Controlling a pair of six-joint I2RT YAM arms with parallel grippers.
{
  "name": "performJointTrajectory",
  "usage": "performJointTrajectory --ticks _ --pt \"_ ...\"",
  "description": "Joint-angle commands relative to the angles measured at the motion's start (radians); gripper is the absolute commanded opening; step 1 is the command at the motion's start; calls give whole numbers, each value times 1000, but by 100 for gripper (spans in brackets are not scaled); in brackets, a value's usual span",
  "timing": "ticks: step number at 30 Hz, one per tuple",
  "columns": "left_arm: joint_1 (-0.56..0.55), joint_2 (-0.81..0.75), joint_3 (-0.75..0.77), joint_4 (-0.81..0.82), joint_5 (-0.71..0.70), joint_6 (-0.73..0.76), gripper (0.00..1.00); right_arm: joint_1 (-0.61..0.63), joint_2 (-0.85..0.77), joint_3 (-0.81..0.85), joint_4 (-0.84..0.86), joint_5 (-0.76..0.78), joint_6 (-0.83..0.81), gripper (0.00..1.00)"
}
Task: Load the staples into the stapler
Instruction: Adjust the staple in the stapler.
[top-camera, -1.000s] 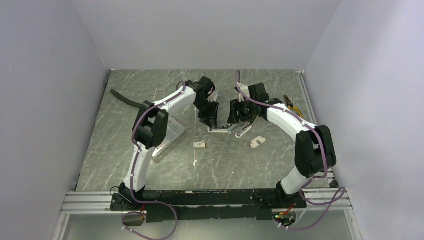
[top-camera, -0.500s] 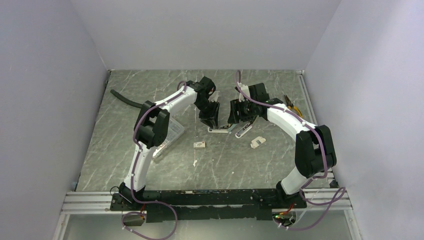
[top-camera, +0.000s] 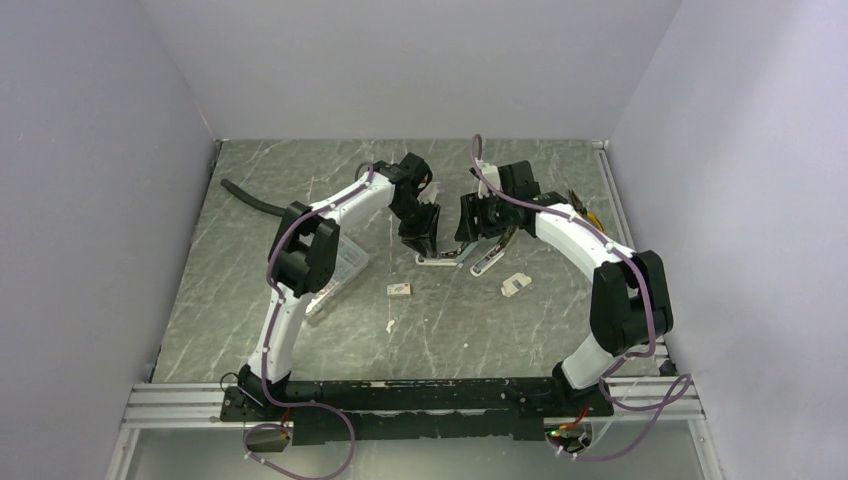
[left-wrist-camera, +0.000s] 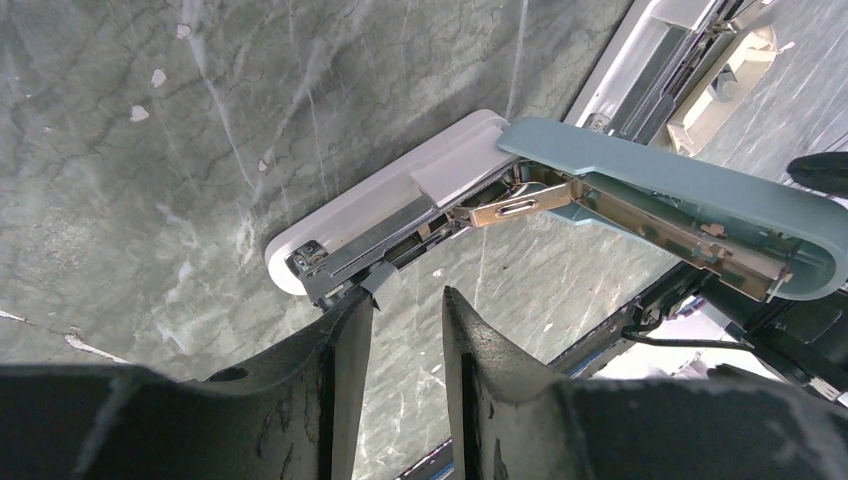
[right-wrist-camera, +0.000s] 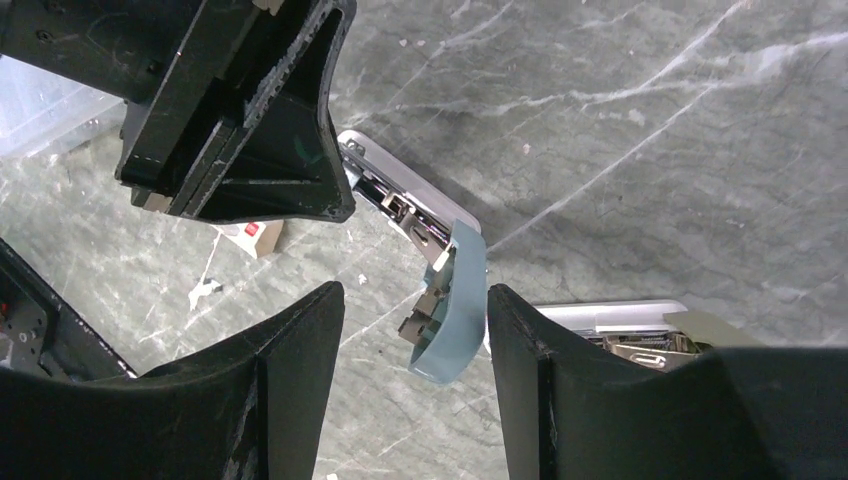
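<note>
Currently the stapler (left-wrist-camera: 390, 195) lies on the marble table (top-camera: 300, 330) between the two grippers. Its blue-grey lid (left-wrist-camera: 680, 180) is swung up off the white base and the metal magazine is exposed; I cannot tell whether any staples lie in it. Left gripper (left-wrist-camera: 405, 305): jaws a little apart, nothing between them, one fingertip (left-wrist-camera: 350, 310) at the magazine's front end. Right gripper (right-wrist-camera: 412, 295): jaws wider, straddling the raised lid, which lies against one finger with a gap at the other. The staples (top-camera: 399, 289), a small white box with a red mark, sit on the table near the stapler, ungripped. The clear compartment case (top-camera: 343, 268) is partly hidden under the left arm, contents unreadable. A second stapler (top-camera: 487, 262) lies just beside the first.
</note>
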Motion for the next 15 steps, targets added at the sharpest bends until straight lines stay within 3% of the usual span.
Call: performJointTrajectory --ticks 1,6,15 --pt "-7 25 23 2 6 33 38 -9 -10 61 -7 -15 -49 58" --pt "-7 14 10 7 20 39 39 -15 -10 73 0 -36 -80 58" --pt "-7 -6 -9 17 22 49 53 -29 -16 67 1 -77 -106 58"
